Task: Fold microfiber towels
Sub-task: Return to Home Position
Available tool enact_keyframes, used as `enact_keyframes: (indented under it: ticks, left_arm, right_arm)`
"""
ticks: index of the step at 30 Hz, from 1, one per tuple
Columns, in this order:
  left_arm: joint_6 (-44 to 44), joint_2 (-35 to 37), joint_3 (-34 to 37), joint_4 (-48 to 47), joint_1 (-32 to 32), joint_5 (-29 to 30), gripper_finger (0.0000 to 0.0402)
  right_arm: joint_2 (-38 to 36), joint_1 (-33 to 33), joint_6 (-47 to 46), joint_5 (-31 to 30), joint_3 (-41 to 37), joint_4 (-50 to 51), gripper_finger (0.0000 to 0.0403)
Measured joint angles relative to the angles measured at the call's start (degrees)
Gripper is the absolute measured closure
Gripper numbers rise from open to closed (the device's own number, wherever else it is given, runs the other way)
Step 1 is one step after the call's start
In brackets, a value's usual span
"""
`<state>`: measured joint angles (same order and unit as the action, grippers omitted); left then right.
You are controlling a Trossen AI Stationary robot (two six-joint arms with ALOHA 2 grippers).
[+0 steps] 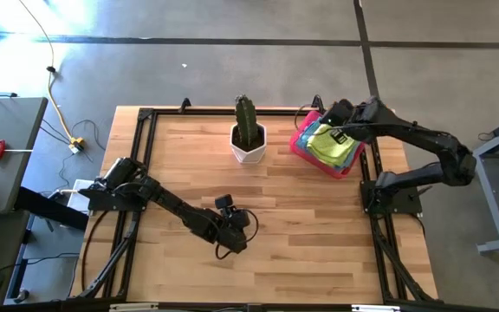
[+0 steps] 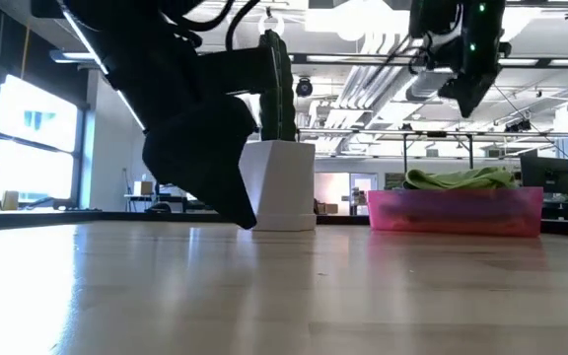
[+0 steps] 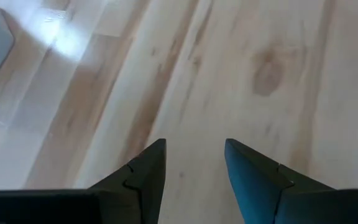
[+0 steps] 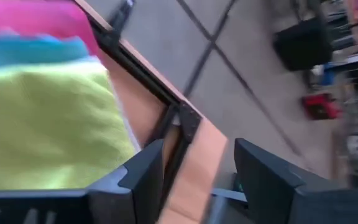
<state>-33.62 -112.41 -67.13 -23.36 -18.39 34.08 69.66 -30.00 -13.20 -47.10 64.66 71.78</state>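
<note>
A stack of folded microfiber towels lies in the pink tray (image 1: 299, 144) at the table's far right. A lime green towel (image 1: 329, 143) is on top, and a light blue one (image 4: 30, 51) shows beneath it. My right gripper (image 4: 197, 149) hangs open above the tray's far side (image 1: 326, 120), clear of the towels, with nothing between its fingers. My left gripper (image 3: 194, 146) stands open low over bare wood in the middle of the table (image 1: 236, 232), with no towel near it.
A cactus in a white pot (image 1: 248, 139) stands at the far middle, to the left of the tray. A black frame (image 1: 145, 117) runs along the table's edges. The wood between the pot and the near edge is bare.
</note>
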Motion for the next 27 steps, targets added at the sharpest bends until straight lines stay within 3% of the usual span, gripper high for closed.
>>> enact_keyframes:
  ticks: [7,13,20,27]
  left_arm:
    - [7.5,7.5,0.0,-4.3,2.3,-1.7,0.0245]
    - [9.7,23.5,0.0,-17.7,-0.3,0.2,0.0245]
    - [2.0,42.0,0.2,-28.2,-10.2,12.4,0.0245]
    - [-4.3,54.8,5.1,-28.7,-21.9,22.8,0.0245]
  right_arm:
    - [-3.6,4.5,-0.7,12.5,3.5,-4.7,0.0215]
    - [-12.3,15.0,-0.7,14.2,-0.2,-14.7,0.0215]
    - [-23.6,28.4,-1.8,14.6,-12.4,-31.1,0.0215]
    - [-30.0,37.6,-0.9,14.3,-26.0,-48.0,0.0215]
